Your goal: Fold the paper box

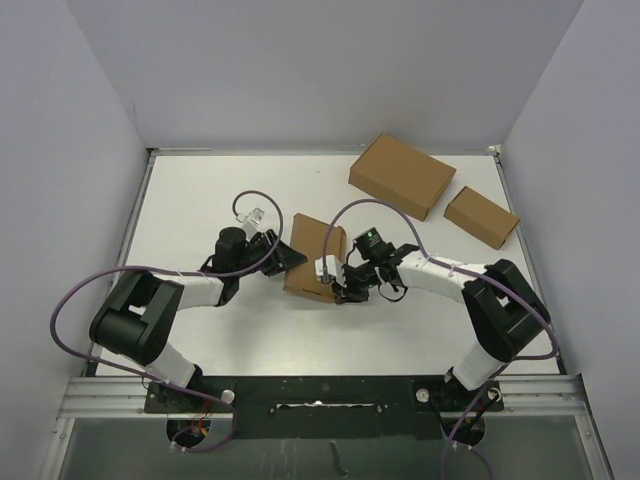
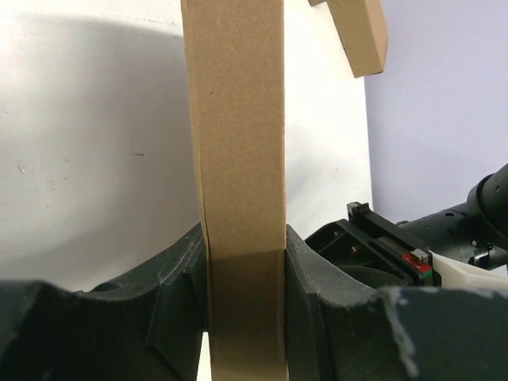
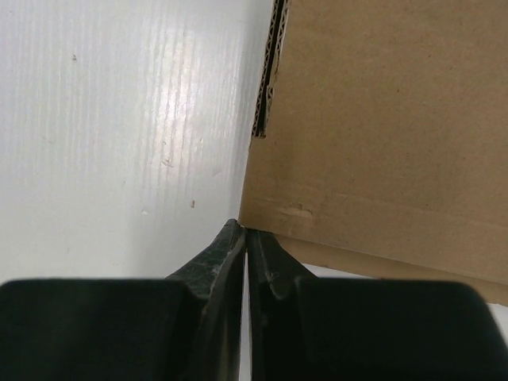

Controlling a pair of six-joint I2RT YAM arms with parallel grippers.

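Observation:
The paper box [image 1: 315, 255] is a shallow brown cardboard mailer in the middle of the table, between the two arms. My left gripper [image 1: 290, 257] is shut on its left side. In the left wrist view the box wall [image 2: 238, 143] stands upright between the two black fingers [image 2: 178, 278], which press on both faces. My right gripper [image 1: 345, 290] is at the box's near right corner. In the right wrist view its jaws [image 3: 248, 238] are shut with nothing between them, and the tips touch the lower corner of the cardboard panel [image 3: 381, 135], where a corrugated edge shows.
A larger brown box [image 1: 402, 175] lies at the back right, and a small narrow brown box [image 1: 481, 216] sits beside it on the right. White walls enclose the table on three sides. The right arm [image 2: 444, 238] shows in the left wrist view.

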